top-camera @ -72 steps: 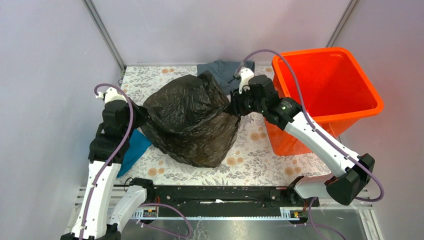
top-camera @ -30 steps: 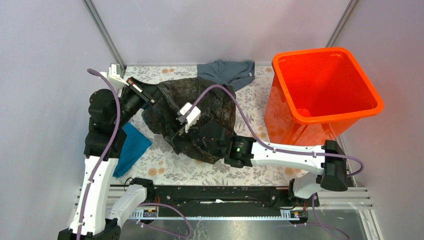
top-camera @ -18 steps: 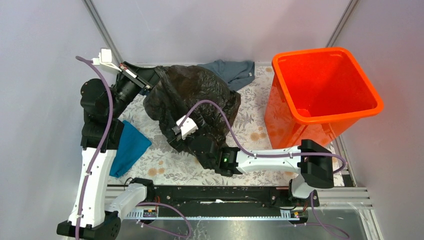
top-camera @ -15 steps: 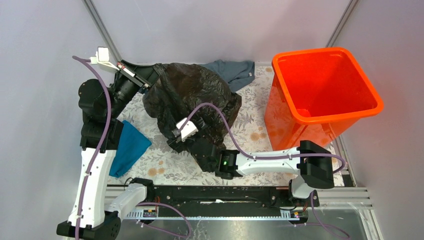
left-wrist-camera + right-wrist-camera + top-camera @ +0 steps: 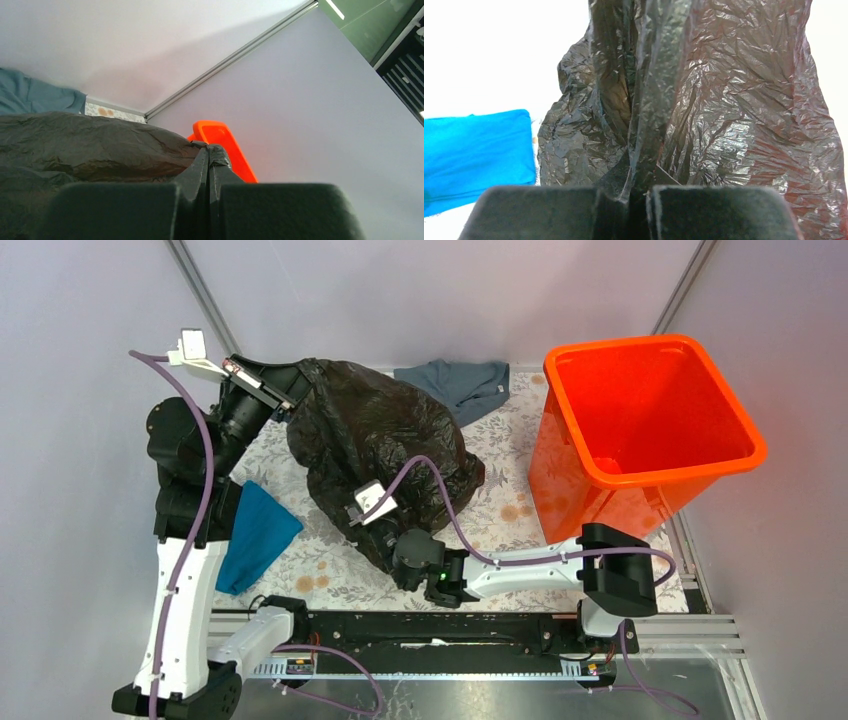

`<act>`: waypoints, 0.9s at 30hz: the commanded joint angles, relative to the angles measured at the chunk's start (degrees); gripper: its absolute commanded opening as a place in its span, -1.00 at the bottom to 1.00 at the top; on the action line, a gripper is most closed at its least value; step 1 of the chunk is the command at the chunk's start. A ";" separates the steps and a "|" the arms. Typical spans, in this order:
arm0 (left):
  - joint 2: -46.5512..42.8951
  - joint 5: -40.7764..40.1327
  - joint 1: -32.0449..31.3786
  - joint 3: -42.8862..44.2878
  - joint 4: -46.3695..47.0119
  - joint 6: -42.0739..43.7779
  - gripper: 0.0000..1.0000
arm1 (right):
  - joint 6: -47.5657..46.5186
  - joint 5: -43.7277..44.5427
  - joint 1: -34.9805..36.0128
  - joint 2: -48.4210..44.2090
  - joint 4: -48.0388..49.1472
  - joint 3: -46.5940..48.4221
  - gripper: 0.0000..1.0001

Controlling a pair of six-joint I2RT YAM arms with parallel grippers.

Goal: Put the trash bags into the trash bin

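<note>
The black trash bag (image 5: 385,445) hangs stretched between my two grippers, left of the orange trash bin (image 5: 650,430). My left gripper (image 5: 300,375) is shut on the bag's upper left edge, raised at the back left. In the left wrist view the closed fingertips (image 5: 209,150) pinch the bag (image 5: 75,150), with the bin's rim (image 5: 222,145) behind. My right gripper (image 5: 375,530) is well above the table at the front, shut on the bag's lower fold. In the right wrist view the bag (image 5: 744,100) rises out of the closed gripper (image 5: 636,187).
A teal-blue cloth (image 5: 255,535) lies at the front left and also shows in the right wrist view (image 5: 474,155). A grey-blue cloth (image 5: 460,385) lies at the back, also in the left wrist view (image 5: 30,95). Grey walls enclose the floral tabletop (image 5: 510,520).
My left gripper has lifted the bag's edge up and back to the left. My right gripper has swung from the bin side to the front, drawing the bag taller and narrower.
</note>
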 commanded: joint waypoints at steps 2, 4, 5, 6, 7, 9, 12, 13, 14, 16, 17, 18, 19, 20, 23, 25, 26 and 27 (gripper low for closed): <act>-2.30 -3.44 0.19 4.74 -5.31 7.85 -1.00 | 9.02 -1.70 -0.87 -8.29 -5.12 0.46 -1.00; -3.17 -5.66 0.19 5.32 -8.85 11.63 -1.00 | 16.92 -5.56 -3.12 -12.83 -14.22 0.90 -1.00; -3.88 -7.20 0.19 5.23 -10.78 13.54 -1.00 | 21.32 -7.49 -4.84 -14.87 -18.15 1.38 -1.00; -4.72 -8.55 0.19 4.43 -12.44 15.23 -1.00 | 26.54 -10.65 -6.89 -16.72 -23.41 2.32 -1.00; -5.84 -9.77 0.20 3.43 -13.75 16.70 -1.00 | 30.49 -12.84 -9.20 -18.26 -27.62 3.21 -1.00; -8.37 -10.49 0.19 -0.06 -14.90 18.10 -1.00 | 35.44 -16.56 -12.90 -20.90 -32.60 4.28 -1.00; -11.74 -4.02 0.19 -7.94 -10.46 14.05 -1.00 | 36.55 -18.73 -15.16 -20.94 -34.19 7.68 -1.00; -12.39 -0.69 0.19 -11.07 -7.72 11.52 -1.00 | 36.17 -19.22 -15.42 -20.03 -34.25 9.16 -1.00; -12.74 2.54 0.19 -13.89 -4.96 8.96 -1.00 | 35.78 -19.37 -15.52 -18.99 -34.73 10.88 -1.00; -13.25 7.45 0.19 -18.29 -1.68 5.65 -1.00 | 35.20 -18.76 -16.05 -17.05 -35.90 14.14 -1.00; -13.74 8.66 0.19 -19.57 -1.53 5.17 -1.00 | 35.43 -18.44 -16.60 -16.80 -35.89 15.08 -1.00; -14.55 9.32 0.19 -20.89 -1.77 5.30 -1.00 | 36.01 -18.81 -17.62 -16.85 -35.86 15.50 -1.00; -15.60 9.56 0.19 -21.87 -2.38 5.73 -1.00 | 36.47 -19.52 -18.34 -17.03 -35.59 15.61 -1.00; -16.81 9.75 0.19 -22.95 -3.10 6.19 -1.00 | 36.61 -20.04 -19.05 -17.14 -35.29 15.84 -1.00; -19.39 13.71 0.19 -27.47 -3.36 6.57 -0.96 | 34.98 -21.30 -20.35 -16.88 -35.59 17.52 -1.00; -20.20 16.96 0.19 -29.06 -3.35 7.44 -0.75 | 32.93 -22.82 -21.12 -16.65 -36.08 19.04 -1.00; -20.41 18.73 0.19 -29.02 -3.55 8.76 -0.60 | 31.57 -23.92 -21.41 -16.63 -36.70 19.98 -1.00; -20.51 20.09 0.19 -28.34 -4.29 10.75 -0.41 | 30.15 -24.39 -21.53 -16.79 -37.39 20.94 -1.00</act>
